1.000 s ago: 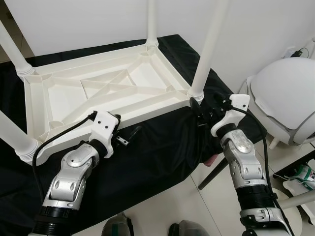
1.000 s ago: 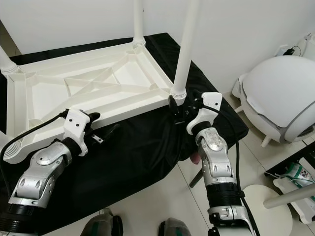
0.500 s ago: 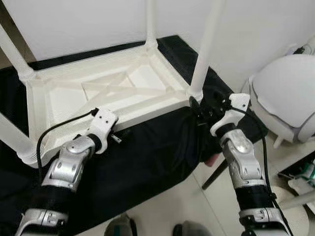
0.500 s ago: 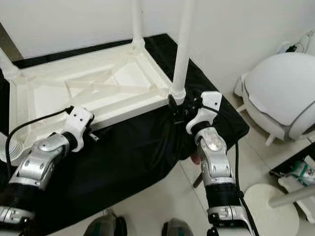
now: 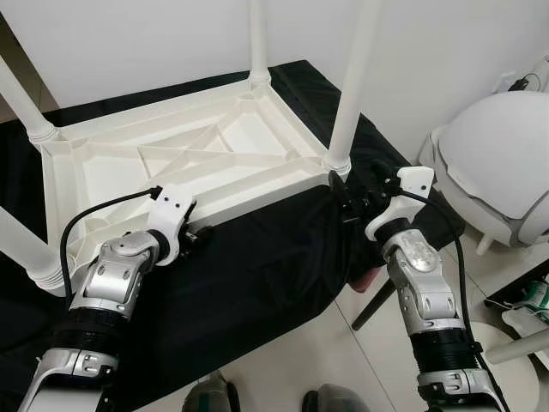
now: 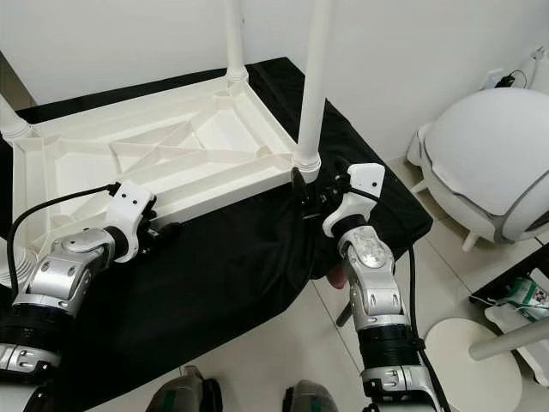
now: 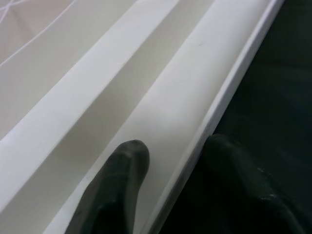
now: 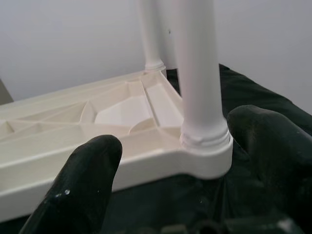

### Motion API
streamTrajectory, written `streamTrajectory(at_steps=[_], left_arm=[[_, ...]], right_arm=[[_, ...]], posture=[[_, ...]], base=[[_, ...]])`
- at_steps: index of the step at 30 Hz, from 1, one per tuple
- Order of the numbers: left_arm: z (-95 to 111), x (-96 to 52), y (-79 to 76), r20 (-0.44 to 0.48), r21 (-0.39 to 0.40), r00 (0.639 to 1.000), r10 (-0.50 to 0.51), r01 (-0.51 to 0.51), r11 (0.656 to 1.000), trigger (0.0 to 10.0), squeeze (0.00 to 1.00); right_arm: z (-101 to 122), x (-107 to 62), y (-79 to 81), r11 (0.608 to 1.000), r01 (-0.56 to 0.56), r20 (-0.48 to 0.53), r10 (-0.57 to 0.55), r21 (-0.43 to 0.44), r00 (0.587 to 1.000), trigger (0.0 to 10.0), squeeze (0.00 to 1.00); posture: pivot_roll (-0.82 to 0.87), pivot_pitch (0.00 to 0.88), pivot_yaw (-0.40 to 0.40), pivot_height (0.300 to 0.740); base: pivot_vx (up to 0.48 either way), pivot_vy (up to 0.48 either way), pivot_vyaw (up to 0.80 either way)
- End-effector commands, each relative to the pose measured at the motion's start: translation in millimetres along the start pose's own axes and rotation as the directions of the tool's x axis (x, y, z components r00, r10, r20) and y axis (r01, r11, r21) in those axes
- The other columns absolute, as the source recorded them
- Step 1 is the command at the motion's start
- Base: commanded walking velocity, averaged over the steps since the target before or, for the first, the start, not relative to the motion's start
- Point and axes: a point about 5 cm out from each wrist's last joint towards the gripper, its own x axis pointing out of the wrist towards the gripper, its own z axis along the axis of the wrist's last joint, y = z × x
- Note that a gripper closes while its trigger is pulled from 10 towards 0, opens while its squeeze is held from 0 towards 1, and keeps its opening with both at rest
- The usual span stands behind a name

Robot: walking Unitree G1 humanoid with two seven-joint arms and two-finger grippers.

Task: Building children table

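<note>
A white plastic children's table [image 5: 184, 154] lies upside down on a black cloth [image 5: 257, 266] that covers the work surface, its ribbed underside facing up and its legs standing straight up from the corners. The near right leg [image 5: 353, 81] rises from the corner socket closest to the robot's right arm, the far right leg [image 5: 257, 39] stands behind it, and two more legs show at the left side, one at the far corner [image 5: 21, 99] and one at the near corner [image 5: 21, 249].

The left gripper [image 5: 199, 233] is at the table's near long edge, about midway along it. In the left wrist view one black finger [image 7: 122, 175] is on the inner side of the white rim while the other sits down on the cloth side, so the fingers straddle the edge; whether they actually pinch it I cannot tell.

The right gripper [image 5: 350, 199] is at the near right corner, just below the base of that leg. In the right wrist view its two fingers [image 8: 83, 180] are spread wide, one on each side of the corner socket [image 8: 207, 151], and they hold nothing.

To the right, on the tiled floor [image 5: 343, 360], stands a rounded white object [image 5: 493, 167], and a white wall [image 5: 171, 34] runs behind the table
</note>
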Motion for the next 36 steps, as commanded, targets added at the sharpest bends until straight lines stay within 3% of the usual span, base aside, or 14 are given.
streamTrajectory(at_steps=[1,4,7,15,17,20,21,25,31,36], left_arm=[[-3.8,-0.8,7.1,-0.029,-0.023,0.994,0.101,-0.101,0.995,0.0,0.0],[-0.7,-0.6,5.1,-0.025,-0.026,0.995,0.097,-0.097,0.995,0.0,0.0],[15.9,2.5,-9.4,0.021,-0.039,0.996,0.091,-0.09,0.995,0.0,0.0],[28.9,9.4,-26.2,0.062,-0.067,0.995,0.08,-0.076,0.995,0.0,0.0],[39.3,19.1,-39.3,0.096,-0.081,0.992,0.077,-0.069,0.994,0.0,0.0],[44.2,23.1,-44.2,0.112,-0.085,0.991,0.072,-0.063,0.994,0.0,0.0],[50.5,27.0,-49.7,0.134,-0.094,0.989,0.062,-0.05,0.994,10.0,0.0],[63.6,32.2,-61.7,0.189,-0.064,0.982,0.023,-0.012,0.998,10.0,0.0],[68.9,27.7,-61.7,0.224,-0.062,0.974,0.025,-0.011,0.998,10.0,0.0],[71.7,34.4,-63.0,0.218,-0.058,0.975,0.038,-0.026,0.998,10.0,0.0]], right_arm=[[-0.8,-1.2,1.6,1.0,-0.015,-0.009,0.015,-0.012,1.0,10.0,0.0],[-1.0,-1.4,1.9,1.0,-0.016,-0.01,0.015,-0.014,1.0,10.0,0.0],[-1.8,-1.1,4.4,0.999,-0.031,-0.02,0.03,-0.025,0.999,10.0,0.0],[-1.6,0.1,5.3,0.999,-0.039,-0.026,0.039,-0.033,0.999,10.0,0.0],[-1.7,2.5,5.2,0.999,-0.034,-0.031,0.033,-0.038,0.999,10.0,0.0],[-1.8,3.7,5.2,0.999,-0.029,-0.032,0.028,-0.041,0.999,10.0,0.0],[-1.9,4.9,5.4,0.999,-0.024,-0.033,0.023,-0.036,0.999,10.0,0.0],[-2.8,7.1,7.2,0.999,-0.018,-0.036,0.017,-0.032,0.999,10.0,0.0],[-2.0,6.8,6.3,0.999,-0.009,-0.031,0.008,-0.031,0.999,10.0,0.0],[-2.3,7.5,6.6,1.0,0.002,-0.03,-0.003,-0.028,1.0,10.0,0.0]], posture=[[-0.09,0.0,0.064,0.74],[-0.08,0.0,0.062,0.74],[-0.08,0.002,0.052,0.74],[-0.07,0.011,0.045,0.74],[-0.06,0.016,0.036,0.74],[-0.06,0.017,0.036,0.74],[-0.06,0.018,0.03,0.74],[-0.06,0.02,0.027,0.74],[-0.06,0.022,0.034,0.74],[-0.06,0.022,0.036,0.74]], base=[[0.0,0.0,0.0],[0.0,0.0,0.0],[0.0,0.0,0.0],[0.0,0.0,0.0],[0.0,0.0,0.0],[0.0,0.0,0.0],[0.0,0.0,0.0],[0.0,0.0,0.0],[0.0,0.0,0.0],[0.0,0.0,0.0]])
